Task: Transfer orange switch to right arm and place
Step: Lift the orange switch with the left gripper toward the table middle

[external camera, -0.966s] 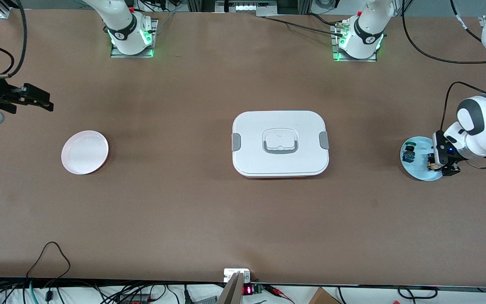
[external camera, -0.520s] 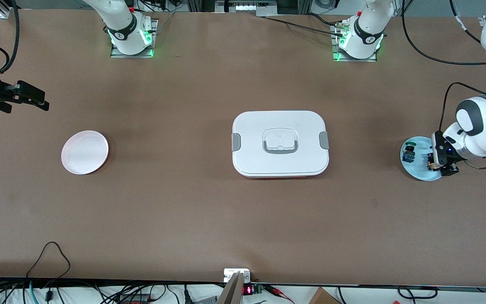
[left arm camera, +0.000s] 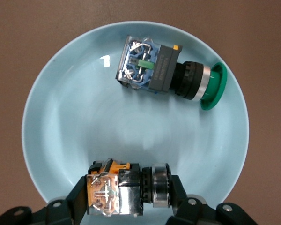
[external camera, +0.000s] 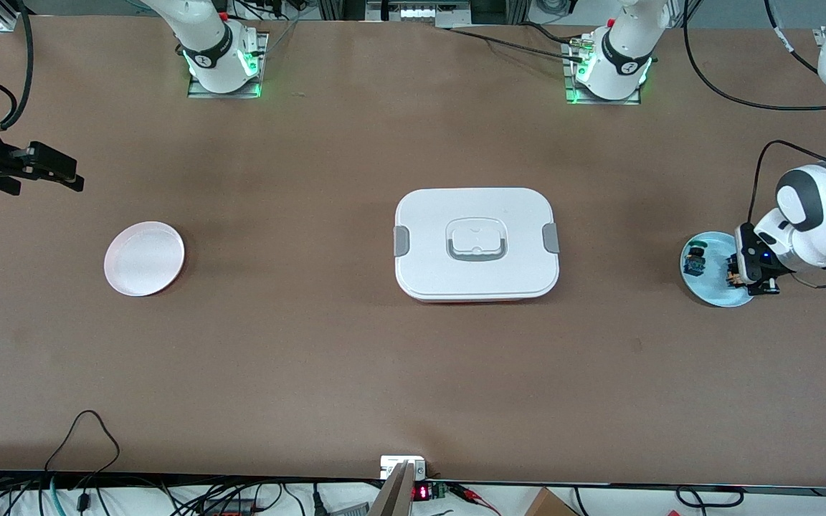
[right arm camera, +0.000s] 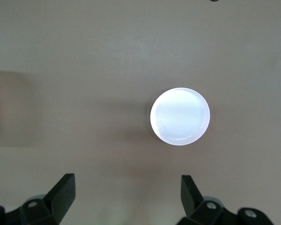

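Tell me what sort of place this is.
Probably a robotics lab bench: two white arms bolted to a brown table, loose cables along its edge, and staged props like the light blue plate holding the orange switch.
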You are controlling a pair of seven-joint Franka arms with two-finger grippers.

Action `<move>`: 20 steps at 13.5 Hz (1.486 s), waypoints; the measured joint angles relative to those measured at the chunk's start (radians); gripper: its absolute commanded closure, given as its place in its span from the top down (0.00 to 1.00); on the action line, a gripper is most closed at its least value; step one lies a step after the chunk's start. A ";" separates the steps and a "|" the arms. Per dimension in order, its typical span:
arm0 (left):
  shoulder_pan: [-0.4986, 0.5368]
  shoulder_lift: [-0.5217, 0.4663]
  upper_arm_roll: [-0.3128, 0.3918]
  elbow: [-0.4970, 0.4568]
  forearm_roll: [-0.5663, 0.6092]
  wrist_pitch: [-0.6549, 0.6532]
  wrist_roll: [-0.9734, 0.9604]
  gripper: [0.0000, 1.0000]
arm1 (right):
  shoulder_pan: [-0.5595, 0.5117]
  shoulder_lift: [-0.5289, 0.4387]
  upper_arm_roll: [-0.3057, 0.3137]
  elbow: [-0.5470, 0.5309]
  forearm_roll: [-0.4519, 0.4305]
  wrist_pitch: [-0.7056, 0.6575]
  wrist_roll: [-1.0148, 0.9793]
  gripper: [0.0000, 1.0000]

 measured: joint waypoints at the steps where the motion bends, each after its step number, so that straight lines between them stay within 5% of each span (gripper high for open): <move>1: 0.000 0.000 0.000 0.004 -0.001 -0.007 0.000 0.00 | 0.000 0.000 0.000 0.000 0.000 0.000 0.000 1.00; 4: 0.000 -0.013 -0.011 0.044 -0.051 -0.136 0.001 0.00 | 0.003 0.000 0.004 0.000 0.000 0.007 0.000 1.00; 9: -0.002 -0.128 -0.065 0.236 -0.217 -0.693 0.003 0.00 | -0.003 -0.002 0.001 0.005 -0.086 0.007 0.001 1.00; 15: -0.001 -0.150 -0.107 0.312 -0.727 -1.154 0.019 0.00 | -0.018 -0.004 -0.004 0.008 -0.094 0.010 0.001 1.00; 20: -0.008 -0.170 -0.313 0.316 -1.158 -1.182 -0.087 0.00 | -0.015 0.002 -0.002 0.006 -0.094 0.007 0.001 1.00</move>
